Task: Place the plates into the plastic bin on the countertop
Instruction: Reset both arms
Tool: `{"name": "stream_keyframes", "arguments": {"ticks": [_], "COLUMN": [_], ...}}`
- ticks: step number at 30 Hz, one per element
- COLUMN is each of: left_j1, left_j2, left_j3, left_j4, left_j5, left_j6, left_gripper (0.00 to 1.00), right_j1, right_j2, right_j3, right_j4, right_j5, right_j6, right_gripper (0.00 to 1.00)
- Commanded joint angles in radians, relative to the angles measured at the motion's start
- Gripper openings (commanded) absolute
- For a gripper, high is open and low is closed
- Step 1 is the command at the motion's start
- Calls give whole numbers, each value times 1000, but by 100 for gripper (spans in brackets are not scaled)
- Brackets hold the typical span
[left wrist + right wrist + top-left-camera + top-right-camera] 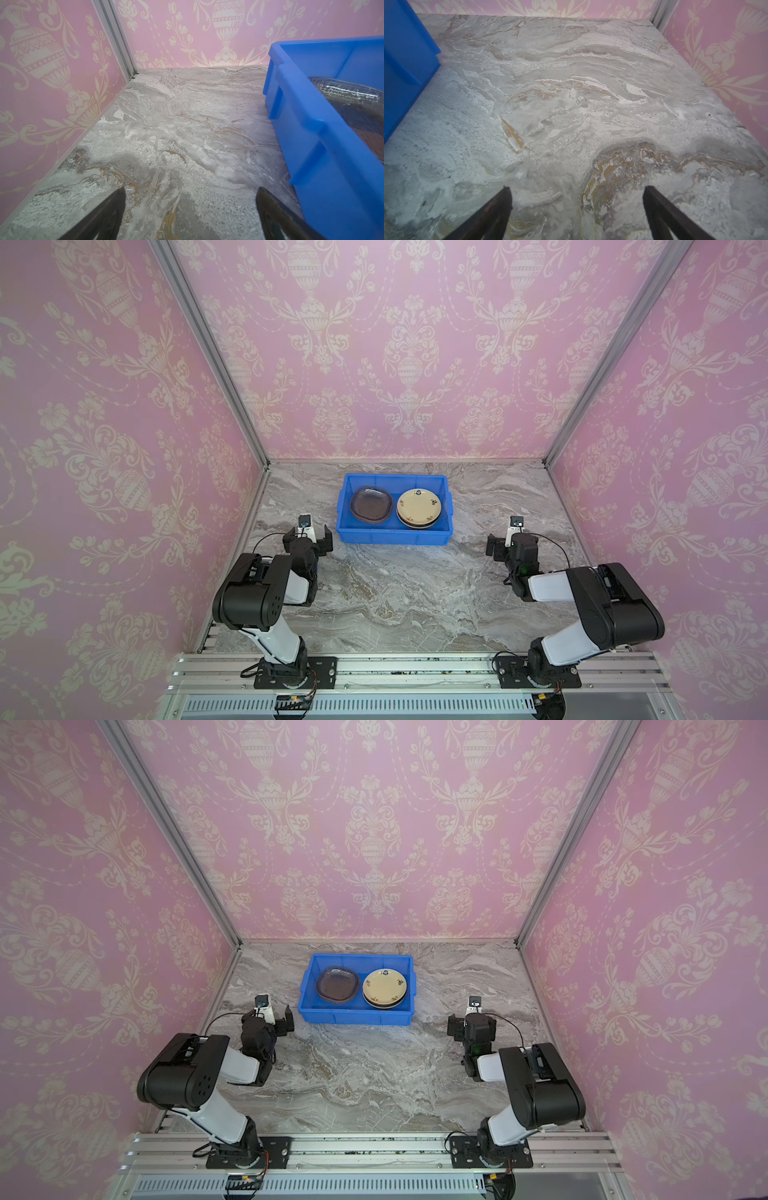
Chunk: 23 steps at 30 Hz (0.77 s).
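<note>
Nearest the camera, a ribbed aluminium rail [415, 668] runs along the front edge of the countertop. It carries the bases of two black-and-white arms, the left arm [249, 597] and the right arm [615, 605]. Pink wallpaper with cream urn motifs [395, 344] closes in the left, back and right edges.

The flat grey-and-white marble-veined countertop [395, 597] bears one shallow rectangular bright blue plastic bin [392, 536] near the middle of the back edge. Every plate in view lies inside it, in two piles abreast. The pile toward the left edge is topped by a clear greyish glass plate of rounded-square outline [371, 505]. The pile toward the right edge is topped by a round cream plate with small dark motifs [419, 506], with darker rims showing beneath. How many lie under either cannot be told.

The left gripper [309, 537] hangs just beside the bin's front left corner, jaws spread wide with only bare marble between them. In the left wrist view the bin's wall rises between the gripper and the glass plate. The right gripper [513, 545] hangs toward the right edge, apart from the bin, its jaws equally released and holding nothing.
</note>
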Motion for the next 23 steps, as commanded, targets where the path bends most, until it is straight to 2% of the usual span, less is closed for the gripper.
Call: {"name": "stream_keyframes", "arguments": {"ticks": [1,5,23], "left_j1": [6,6,6], "left_j2": [-15,-15,-15], "left_j3": [30,34,37], "left_j4": [-68,-74,-80], "left_j5": [-41,-75,-78], "left_j6": [1,-10,-10], "left_gripper": [99,99,99], "right_j1": [-21,-20,-30], "right_j2": [3,0,3], "right_j3": [1,10,21], "right_j4": [161,141,129], "right_j5": [-50,-63,-124], "right_j6": [6,1,-8], "right_gripper": [100,100,100]}}
